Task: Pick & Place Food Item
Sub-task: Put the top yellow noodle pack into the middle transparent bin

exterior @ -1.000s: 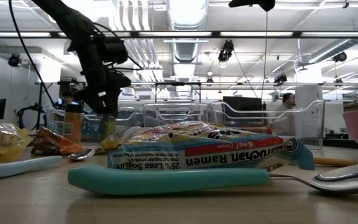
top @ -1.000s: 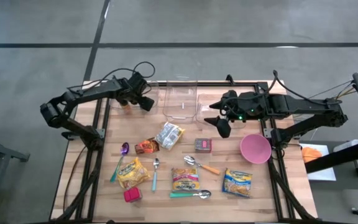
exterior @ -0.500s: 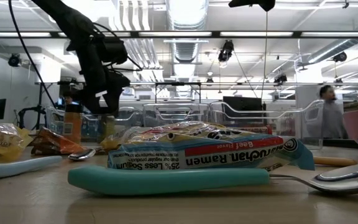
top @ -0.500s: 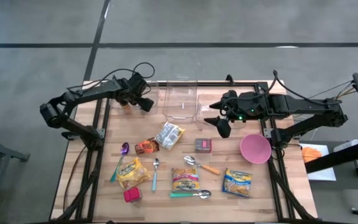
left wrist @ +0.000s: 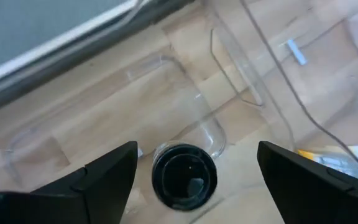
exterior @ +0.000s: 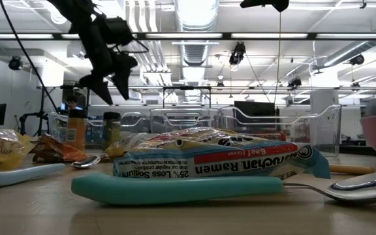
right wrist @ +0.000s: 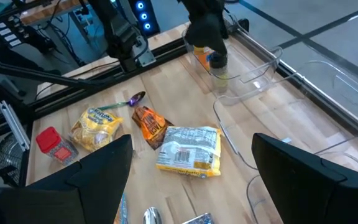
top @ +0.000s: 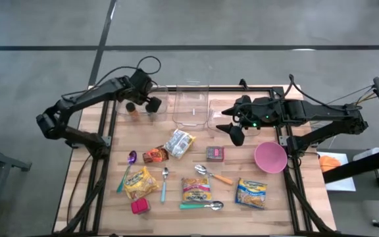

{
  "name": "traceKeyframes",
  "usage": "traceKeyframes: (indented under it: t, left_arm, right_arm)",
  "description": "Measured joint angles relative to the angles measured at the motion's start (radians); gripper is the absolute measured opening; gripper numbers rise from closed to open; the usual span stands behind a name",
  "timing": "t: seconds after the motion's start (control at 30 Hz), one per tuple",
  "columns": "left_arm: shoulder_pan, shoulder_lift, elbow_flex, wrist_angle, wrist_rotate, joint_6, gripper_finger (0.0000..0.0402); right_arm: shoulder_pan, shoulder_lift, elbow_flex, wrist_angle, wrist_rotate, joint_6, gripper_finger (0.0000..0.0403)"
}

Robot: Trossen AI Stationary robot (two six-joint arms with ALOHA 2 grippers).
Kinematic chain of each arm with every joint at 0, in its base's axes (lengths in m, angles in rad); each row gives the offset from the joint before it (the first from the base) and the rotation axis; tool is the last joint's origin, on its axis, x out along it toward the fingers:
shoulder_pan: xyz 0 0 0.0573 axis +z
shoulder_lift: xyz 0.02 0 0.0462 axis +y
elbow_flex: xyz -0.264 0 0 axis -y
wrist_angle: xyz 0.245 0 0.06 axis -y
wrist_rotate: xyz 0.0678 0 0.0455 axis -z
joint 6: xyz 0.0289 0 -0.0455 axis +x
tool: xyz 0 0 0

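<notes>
Two jars stand set down in your clear bin (left wrist: pixel 104 118). Your left gripper (top: pixel 145 105) hangs open above it, holding nothing. Next, pick another food; right gripper (top: pixel 233 131) waits open.

The surface (top: pixel 242 210) is pale, matt wood planks. Clear glossy plastic bins (top: pixel 191 105) stand on it, beside crinkly shiny noodle packets (top: pixel 196 189) and polished metal spoons (top: pixel 202 170).
</notes>
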Motion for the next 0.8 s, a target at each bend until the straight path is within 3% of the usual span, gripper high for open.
traceKeyframes:
  t: [0.2, 0.43, 0.67, 0.8]
  left_arm:
    - [-0.062, -0.109, 0.015, -0.049, 0.027, -0.003, 0.0332]
    - [-0.249, -0.216, 0.014, -0.052, 0.025, -0.089, 0.0292]
    - [-0.484, -0.195, 0.013, -0.027, -0.055, -0.203, 0.0249]
    - [-0.558, -0.150, 0.013, -0.002, -0.061, -0.257, 0.0228]
  right_arm:
    - [0.000, 0.000, 0.000, -0.007, -0.001, -0.037, 0.0325]
    - [0.000, 0.000, 0.000, -0.007, 0.000, -0.048, 0.0325]
    - [0.000, 0.001, 0.000, -0.007, 0.000, -0.137, 0.0325]
    - [0.000, 0.002, 0.000, -0.017, -0.002, -0.190, 0.0325]
